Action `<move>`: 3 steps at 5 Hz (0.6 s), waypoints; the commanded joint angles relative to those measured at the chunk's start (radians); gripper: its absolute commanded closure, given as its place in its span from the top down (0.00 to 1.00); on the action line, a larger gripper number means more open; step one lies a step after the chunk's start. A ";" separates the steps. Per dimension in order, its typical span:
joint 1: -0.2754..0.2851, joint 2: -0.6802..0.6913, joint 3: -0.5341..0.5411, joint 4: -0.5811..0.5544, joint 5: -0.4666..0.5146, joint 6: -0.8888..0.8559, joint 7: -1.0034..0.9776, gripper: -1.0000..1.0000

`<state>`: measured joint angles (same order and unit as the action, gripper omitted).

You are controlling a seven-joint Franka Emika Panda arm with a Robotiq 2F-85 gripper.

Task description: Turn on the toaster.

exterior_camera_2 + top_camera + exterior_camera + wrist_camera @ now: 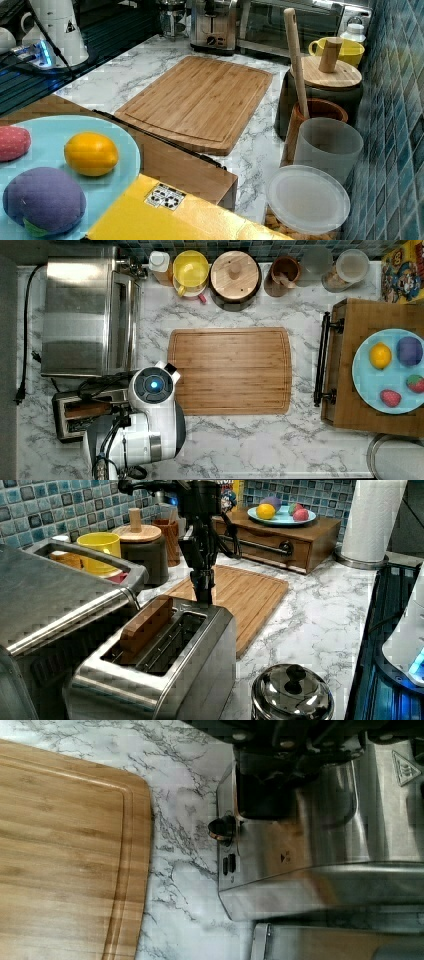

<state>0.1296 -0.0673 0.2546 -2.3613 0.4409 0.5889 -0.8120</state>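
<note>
The toaster (67, 415) is a small brushed-steel box at the top view's lower left, partly under my arm (152, 405). In the left view the toaster (200, 655) shows two slots, with a brown slice (145, 625) standing in one. My gripper (204, 596) points down at the toaster's far end, its fingers together and holding nothing. In the wrist view the gripper (265, 790) sits at the toaster's (320, 845) end face, just above a round knob (222, 827) and two small buttons (229, 865). In the right view the toaster (212, 27) stands at the far end of the counter.
A large steel oven (85, 315) stands right beside the toaster. A wooden cutting board (230, 370) lies mid-counter. Cups and jars, such as a yellow cup (190, 270), line the tiled wall. A steel pot lid (292, 692) sits near the toaster. A wooden box (345, 365) holds a fruit plate.
</note>
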 commanded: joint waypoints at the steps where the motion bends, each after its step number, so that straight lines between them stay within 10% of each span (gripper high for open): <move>1: -0.023 0.053 -0.007 -0.004 -0.050 0.050 0.102 0.00; 3: -0.001 0.102 -0.023 -0.047 -0.032 -0.026 0.057 0.00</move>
<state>0.1252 0.0029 0.2277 -2.3477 0.4177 0.6279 -0.8120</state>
